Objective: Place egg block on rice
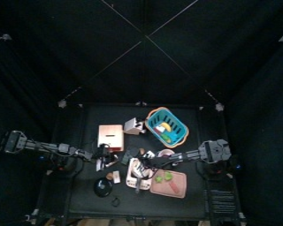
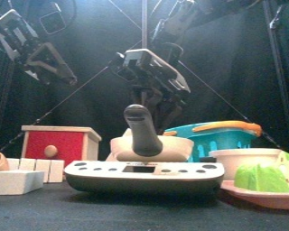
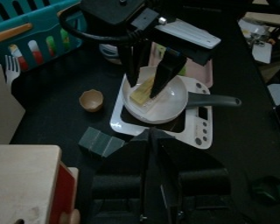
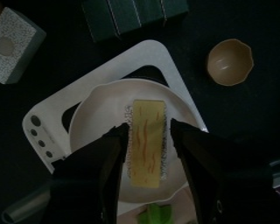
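While the top view shows only the right gripper (image 1: 148,164) over the frying pan, its wrist view shows wide, empty jaws straddling the egg block (image 4: 147,140), a small, stiff, probably light slab on white rice (image 4: 108,109), best pinched across its long sides.

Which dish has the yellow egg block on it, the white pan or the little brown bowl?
The white pan, directly under the right hand; the egg block lies on it. The brown bowl sits apart, empty.

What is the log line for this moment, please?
right gripper: open, over egg block | egg block: lying in white frying pan | left gripper: view shows its jaws | phase: block released
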Robot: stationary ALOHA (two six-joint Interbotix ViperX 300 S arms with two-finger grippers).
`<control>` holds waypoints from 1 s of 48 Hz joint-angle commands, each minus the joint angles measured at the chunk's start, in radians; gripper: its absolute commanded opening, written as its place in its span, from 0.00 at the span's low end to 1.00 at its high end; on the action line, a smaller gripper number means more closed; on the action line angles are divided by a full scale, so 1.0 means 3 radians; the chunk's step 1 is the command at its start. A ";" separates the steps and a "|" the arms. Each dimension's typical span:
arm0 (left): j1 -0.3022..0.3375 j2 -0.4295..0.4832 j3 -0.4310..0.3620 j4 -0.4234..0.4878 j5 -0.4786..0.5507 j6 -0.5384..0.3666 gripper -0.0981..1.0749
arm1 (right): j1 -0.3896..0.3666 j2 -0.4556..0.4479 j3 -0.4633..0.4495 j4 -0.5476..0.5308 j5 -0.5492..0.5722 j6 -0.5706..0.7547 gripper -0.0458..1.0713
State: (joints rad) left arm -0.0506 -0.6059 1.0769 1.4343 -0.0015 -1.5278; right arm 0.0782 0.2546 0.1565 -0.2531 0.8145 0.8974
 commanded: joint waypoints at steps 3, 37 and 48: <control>0.0005 -0.0005 -0.0036 0.0005 0.0000 0.0005 0.54 | -0.0010 -0.0153 -0.0092 -0.0010 0.0026 0.0000 0.72; 0.0005 -0.0005 -0.0036 0.0000 0.0000 0.0005 0.54 | 0.0005 -0.0097 -0.0020 0.0061 0.0072 0.0005 0.54; 0.0005 -0.0005 -0.0031 0.0005 0.0000 0.0005 0.54 | 0.0005 -0.0087 -0.0020 0.0077 0.0072 0.0005 0.54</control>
State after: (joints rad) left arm -0.0506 -0.6059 1.0784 1.4343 -0.0015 -1.5278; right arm 0.0798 0.2546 0.1580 -0.2332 0.8360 0.9004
